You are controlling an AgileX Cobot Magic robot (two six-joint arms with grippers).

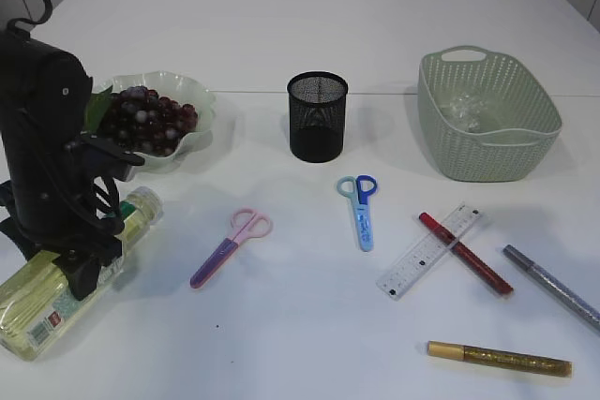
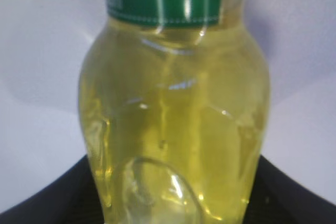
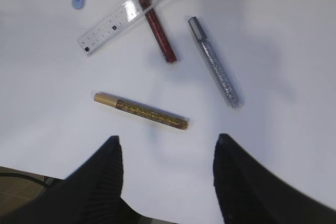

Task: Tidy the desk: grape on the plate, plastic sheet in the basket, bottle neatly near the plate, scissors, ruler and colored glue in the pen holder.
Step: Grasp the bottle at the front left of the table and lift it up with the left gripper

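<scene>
Step in hand: the bottle [image 1: 70, 274] is being dealt with; it is lying on its side at the near left of the table [image 1: 281, 325], just in front of the plate [image 1: 192, 100], with its cap end pointing toward that plate.
Left gripper [image 1: 84, 264]: it is sitting down over the bottle's middle, and its wrist view is showing the yellow-filled body [image 2: 173, 129] running between the two dark fingers [image 2: 47, 203]; whether the jaws are clamped or merely straddling, I cannot tell.
Right gripper [image 3: 168, 177]: its jaws are standing apart with nothing between them, hanging over bare table near the gold glitter glue pen [image 3: 140, 111].
Already placed, by the look of it: the grapes [image 1: 141, 119] are lying on the plate and the crumpled plastic sheet [image 1: 469, 110] is lying in the basket [image 1: 487, 152].
Waiting: pink scissors [image 1: 230, 248], blue scissors [image 1: 360, 208], clear ruler [image 1: 427, 252] with the red glue pen [image 1: 466, 253] lying across it, silver glue pen [image 1: 553, 286]; the mesh pen holder [image 1: 317, 116] is standing apparently empty.
Next move calls for: a firm hold around the slick, rounded body, then lifting and setting it upright beside the plate without knocking the rim.
</scene>
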